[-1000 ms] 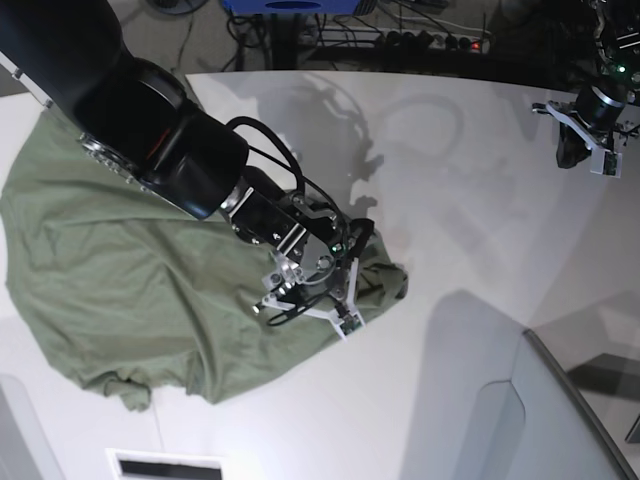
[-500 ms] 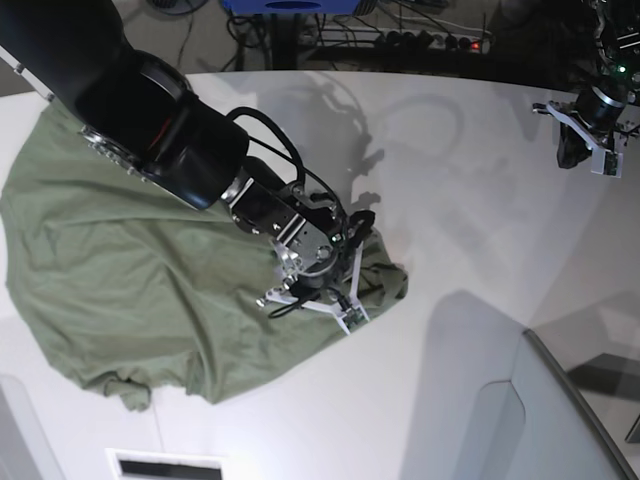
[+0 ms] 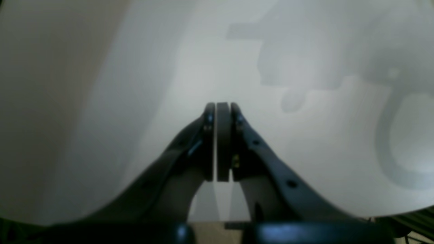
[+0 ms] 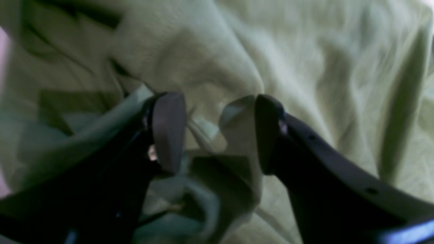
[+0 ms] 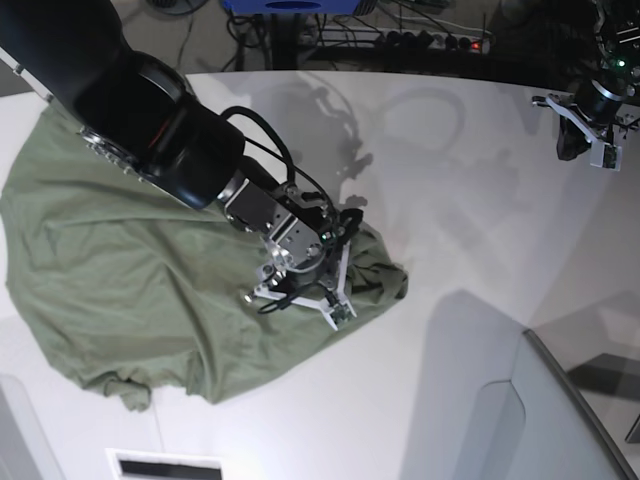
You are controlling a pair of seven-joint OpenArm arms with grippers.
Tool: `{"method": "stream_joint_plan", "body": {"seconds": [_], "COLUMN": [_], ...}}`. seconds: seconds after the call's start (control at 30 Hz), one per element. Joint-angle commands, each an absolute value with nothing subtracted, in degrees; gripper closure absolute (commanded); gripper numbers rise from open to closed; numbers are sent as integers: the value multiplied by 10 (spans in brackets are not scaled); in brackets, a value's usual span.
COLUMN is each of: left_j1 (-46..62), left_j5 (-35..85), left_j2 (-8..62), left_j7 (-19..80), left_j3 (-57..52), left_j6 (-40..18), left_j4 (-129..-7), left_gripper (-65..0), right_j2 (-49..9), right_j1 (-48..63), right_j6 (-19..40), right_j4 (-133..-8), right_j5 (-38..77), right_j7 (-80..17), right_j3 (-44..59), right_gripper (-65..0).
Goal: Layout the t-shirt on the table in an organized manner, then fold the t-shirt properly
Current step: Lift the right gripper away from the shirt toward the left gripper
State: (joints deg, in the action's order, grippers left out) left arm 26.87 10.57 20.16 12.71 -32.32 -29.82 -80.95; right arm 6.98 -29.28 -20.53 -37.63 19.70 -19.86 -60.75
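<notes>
The t-shirt (image 5: 130,290) is lying crumpled on the near-left part of the white worktop (image 5: 470,230), its edges bunched. It is looking light, soft and limp, so it is likely sagging wherever lifted; the hem corners or shoulders seem the best places to grip. The right gripper (image 4: 217,135) is hovering over a fold with fingers (image 4: 169,128) spread. The left gripper (image 3: 218,142) is hanging over bare worktop, fingers pressed together. No containers are showing.

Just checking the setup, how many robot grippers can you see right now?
2. The right gripper is down on the t-shirt; the left gripper hangs shut over the table's far corner.
</notes>
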Motion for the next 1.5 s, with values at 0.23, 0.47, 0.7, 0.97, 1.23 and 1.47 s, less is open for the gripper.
{"method": "stream_joint_plan", "body": {"seconds": [0.23,0.47,0.7,0.97,1.23,1.47], "left_j1": [267,270,267,258,244,245], "left_j5": [112,113,113,113,112,116], "left_j2": [211,211,211,218,218,214], "left_j7": [115,115,115,114,115,116], "left_j3": [-329,-329,-329,-329,-327,-325], "left_j6": [-294,-294,-294,-294,-295,-297], "left_j4": [-816,-816,-816,-816,-822,-832], "left_gripper": [0,0,0,0,0,0], "right_j2": [79,79,79,78,79,79], "right_j1": [-311,-310,-290,-205,-107,-95], "right_j6": [-209,-209,-209,-165,-58,-57], "right_j4": [-378,-434,-559,-742,-770,-696], "right_j5": [192,192,192,192,192,193], "right_j7": [-180,-185,-275,-358,-328,-262], "right_j3": [-604,-604,-604,-604,-604,-604], "right_gripper": [-116,0,0,0,0,-149]}}
